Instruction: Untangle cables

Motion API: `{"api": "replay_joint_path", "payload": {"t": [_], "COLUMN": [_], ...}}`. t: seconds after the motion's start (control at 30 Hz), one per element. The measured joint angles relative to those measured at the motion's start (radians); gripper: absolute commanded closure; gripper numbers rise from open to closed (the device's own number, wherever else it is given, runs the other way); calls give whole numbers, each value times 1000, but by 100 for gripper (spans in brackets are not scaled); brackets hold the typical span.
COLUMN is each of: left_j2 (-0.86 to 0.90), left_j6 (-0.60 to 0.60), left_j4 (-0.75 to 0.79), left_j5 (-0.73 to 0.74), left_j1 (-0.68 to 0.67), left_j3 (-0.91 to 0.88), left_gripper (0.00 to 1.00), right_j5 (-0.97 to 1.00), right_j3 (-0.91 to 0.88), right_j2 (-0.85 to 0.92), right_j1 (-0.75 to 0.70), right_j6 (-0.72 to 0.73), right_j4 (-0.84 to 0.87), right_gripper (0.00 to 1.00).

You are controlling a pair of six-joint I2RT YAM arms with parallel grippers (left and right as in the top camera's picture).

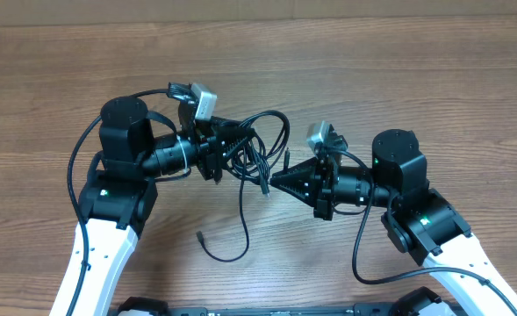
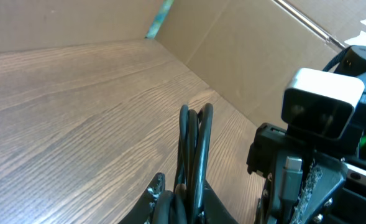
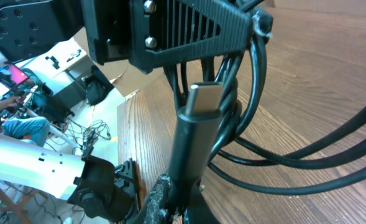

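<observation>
**A:** Where are the cables (image 1: 262, 132)?

**B:** Bunched in the left gripper (image 1: 223, 152). Its jaws are nearly closed and pinch several strands, and the loops fan out just to the right of it. One loose end (image 1: 203, 236) trails from it towards the robot's base and lies on the table (image 1: 416, 70).

**A:** Why clamp the bundle like that?

**B:** As an anchor, I'd say. With the knot fixed at the left gripper, anything pulled away from it has to slide through the loops, so the whole mass isn't dragged along.

**A:** And the right gripper (image 1: 276, 179)?

**B:** Just right of the left gripper, pointing at it, fully closed on one plug (image 3: 204, 96). Its own camera shows the silvery tip standing up between the fingers, almost against the left gripper's body.

**A:** Why the plug and not the cord?

**B:** Probably because the stiff end gives a firmer hold and leads its cord out. The risk is a loop snagging behind the plug and tightening.
</observation>
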Motion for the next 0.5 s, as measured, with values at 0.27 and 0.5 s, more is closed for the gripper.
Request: {"api": "replay_joint_path", "payload": {"t": [0.27,0.5], "left_j2": [0,0], "left_j6": [-16,29], "left_j4": [5,8], "left_j5": [-5,41], "left_j1": [1,1], "left_j3": [0,0], "left_gripper": [96,96], "right_j5": [18,169], "right_j3": [2,2], "right_j2": [0,0], "right_j1": [2,3], "right_j6": [-7,-13], "right_j4": [-35,-45], "right_gripper": [53,46]}}
